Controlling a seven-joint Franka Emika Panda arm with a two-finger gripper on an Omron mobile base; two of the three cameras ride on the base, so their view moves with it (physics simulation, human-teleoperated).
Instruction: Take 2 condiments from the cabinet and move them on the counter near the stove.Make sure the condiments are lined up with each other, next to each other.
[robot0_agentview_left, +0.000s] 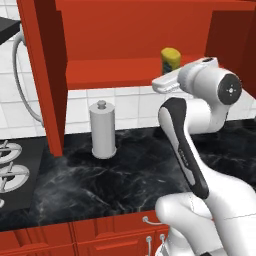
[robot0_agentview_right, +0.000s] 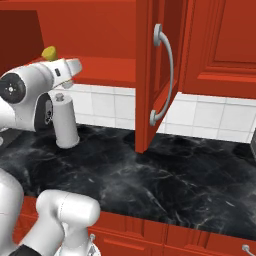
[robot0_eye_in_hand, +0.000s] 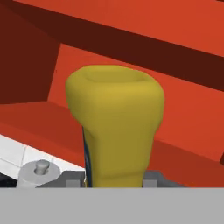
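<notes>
Left of and below the gripper (robot0_eye_in_hand: 114, 183): grey cylinder (robot0_agentview_left: 103, 131) on the counter (robot0_agentview_left: 140, 165), stove (robot0_agentview_left: 12, 172) further left. Straight ahead, between the fingertips: yellow squeeze bottle (robot0_eye_in_hand: 116, 127), held in the air in front of the cabinet (robot0_agentview_left: 120, 70) shelf, pinched low on its body. Judged next: draw back from the cabinet, then carry left and down toward the stove.

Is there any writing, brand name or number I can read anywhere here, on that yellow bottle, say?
No readable text anywhere.
Yellow bottle: a sliver of blue label shows along one edge, nothing legible.
Grey canister: plain, unmarked.
Cabinet and counter: no signs.
</notes>
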